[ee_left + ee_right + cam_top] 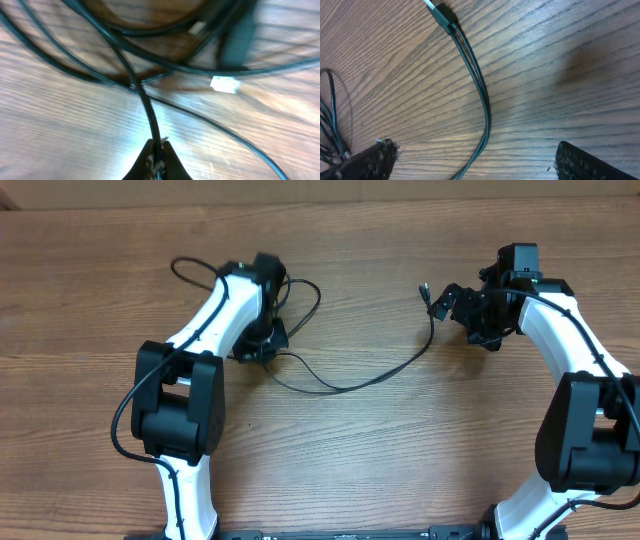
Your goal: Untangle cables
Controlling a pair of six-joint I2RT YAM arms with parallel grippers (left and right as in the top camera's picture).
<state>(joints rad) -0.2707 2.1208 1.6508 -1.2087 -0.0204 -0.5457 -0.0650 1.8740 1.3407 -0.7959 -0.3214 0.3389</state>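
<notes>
A wooden table (400,460) fills every view, mid-brown with fine darker grain running side to side in the overhead view. Near its far edge a thin line (320,204) crosses the top, the strip (320,189) beyond it a shade paler. The wood carries a pale, bluish sheen in the left wrist view and a softer gleam in the right wrist view, with a faint darker smudge (580,62)

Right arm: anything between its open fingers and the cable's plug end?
Nothing visible. The right gripper is open above bare table; the cable runs up between its fingers to the plug, with nothing lying across it.
</notes>
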